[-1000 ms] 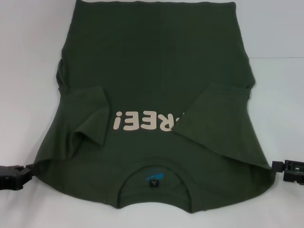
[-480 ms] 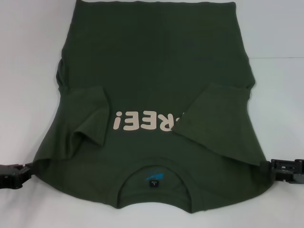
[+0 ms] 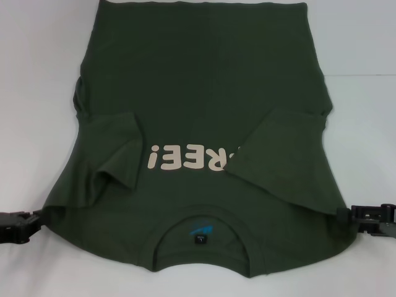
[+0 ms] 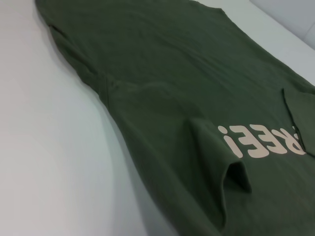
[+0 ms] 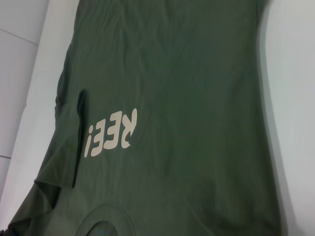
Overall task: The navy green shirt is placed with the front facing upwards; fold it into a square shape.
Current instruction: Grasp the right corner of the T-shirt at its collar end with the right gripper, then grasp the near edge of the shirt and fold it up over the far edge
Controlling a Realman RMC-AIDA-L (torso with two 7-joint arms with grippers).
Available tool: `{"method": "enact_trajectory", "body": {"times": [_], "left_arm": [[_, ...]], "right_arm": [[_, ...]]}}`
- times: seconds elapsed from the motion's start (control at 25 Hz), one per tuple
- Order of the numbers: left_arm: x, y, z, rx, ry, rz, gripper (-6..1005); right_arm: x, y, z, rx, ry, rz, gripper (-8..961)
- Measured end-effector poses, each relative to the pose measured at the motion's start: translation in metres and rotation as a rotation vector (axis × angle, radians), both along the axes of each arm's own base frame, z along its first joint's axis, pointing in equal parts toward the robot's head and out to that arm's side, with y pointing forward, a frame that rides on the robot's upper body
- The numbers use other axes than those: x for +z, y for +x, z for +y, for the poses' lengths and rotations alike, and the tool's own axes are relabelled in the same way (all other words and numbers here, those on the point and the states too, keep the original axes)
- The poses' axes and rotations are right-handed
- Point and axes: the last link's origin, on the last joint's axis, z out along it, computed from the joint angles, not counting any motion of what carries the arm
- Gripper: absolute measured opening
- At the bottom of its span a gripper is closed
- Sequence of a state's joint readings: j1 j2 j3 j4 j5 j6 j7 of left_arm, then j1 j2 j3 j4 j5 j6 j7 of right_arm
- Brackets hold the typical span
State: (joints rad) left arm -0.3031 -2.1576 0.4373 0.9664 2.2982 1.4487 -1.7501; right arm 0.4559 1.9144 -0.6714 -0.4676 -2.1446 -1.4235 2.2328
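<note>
The navy green shirt lies front up on the white table, collar toward me, with a blue label inside the neck. Both short sleeves are folded inward; the right one covers the start of the cream lettering. My left gripper sits low at the shirt's left shoulder edge, touching the cloth. My right gripper is at the right shoulder edge, its tip over the cloth. The wrist views show the shirt, its lettering and the white table.
White tabletop surrounds the shirt on both sides. The hem reaches the far end of the head view. A table seam runs at the right.
My right gripper has moved inward to the left, from beside the shoulder edge to over the cloth. The left gripper has barely moved. The shirt lies as before.
</note>
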Motion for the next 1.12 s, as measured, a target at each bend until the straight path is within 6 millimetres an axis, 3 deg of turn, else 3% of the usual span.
{"method": "enact_trajectory", "body": {"times": [0.16,0.8,1.12], "left_arm": [[0.000,0.001,0.001,-0.003,0.000,0.000,28],[0.001,0.002,0.003,-0.008,-0.001,-0.003,28],[0.001,0.006,-0.005,0.000,-0.034,-0.060,29]], "right_arm": [[-0.002,0.001,0.000,-0.009,-0.034,-0.024,783],[-0.003,0.000,0.001,-0.006,-0.037,-0.036,102],[-0.002,0.008,-0.012,0.024,0.006,-0.019,42]]}}
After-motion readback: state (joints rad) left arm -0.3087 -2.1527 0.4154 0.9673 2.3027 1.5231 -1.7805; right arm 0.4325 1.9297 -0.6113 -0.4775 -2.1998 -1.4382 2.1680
